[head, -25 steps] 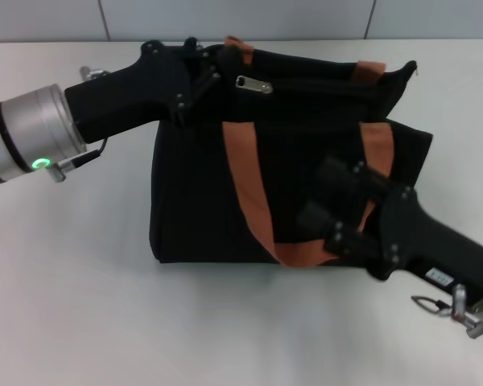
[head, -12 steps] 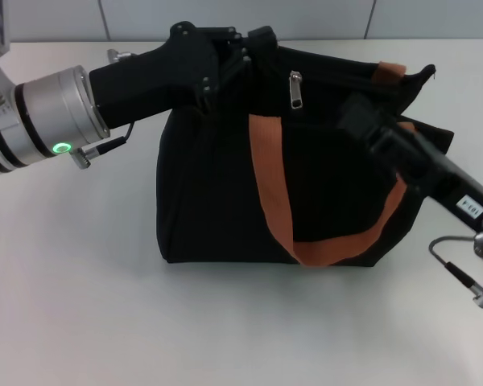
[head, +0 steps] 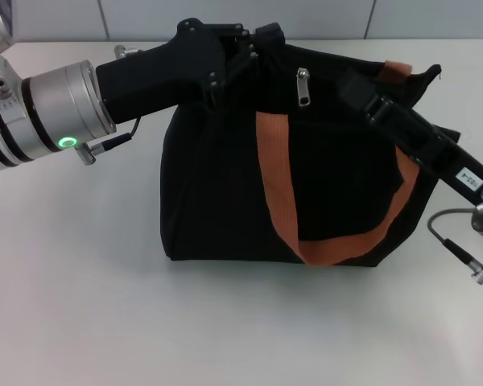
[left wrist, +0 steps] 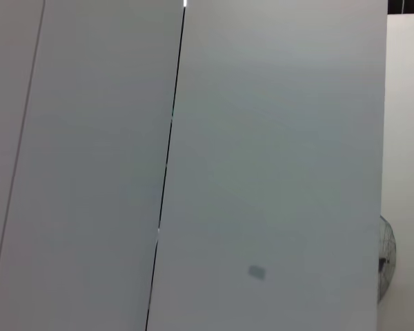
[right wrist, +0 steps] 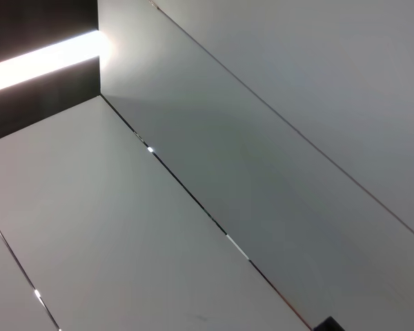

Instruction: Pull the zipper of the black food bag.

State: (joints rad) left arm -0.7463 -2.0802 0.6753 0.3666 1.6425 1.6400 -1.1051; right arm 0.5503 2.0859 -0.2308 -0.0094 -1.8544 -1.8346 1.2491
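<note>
The black food bag (head: pixel 213 193) stands upright in the middle of the white table (head: pixel 80 305) in the head view. An orange-brown strap (head: pixel 278 189) loops down its front. The zipper (head: pixel 303 86), a small silver pull tab, hangs at the top edge near the middle. My left gripper (head: pixel 256 47) is shut on the bag's top left corner and holds it up. My right gripper (head: pixel 354 82) reaches in from the right along the top edge, just right of the pull tab, dark against the black fabric. Neither wrist view shows the bag or a gripper.
The grey panelled wall (head: pixel 225 16) stands close behind the bag. A second orange strap end (head: pixel 393 70) shows at the bag's back right corner. A cable loop (head: pixel 455 245) hangs from my right wrist. The wrist views show wall panels (left wrist: pixel 262 172) and ceiling panels (right wrist: pixel 262 138), and the left one also a fan at its right edge.
The bag is still held upright by my left gripper and has shifted slightly right. My right gripper rose from the bag's front to the top edge beside the pull tab.
</note>
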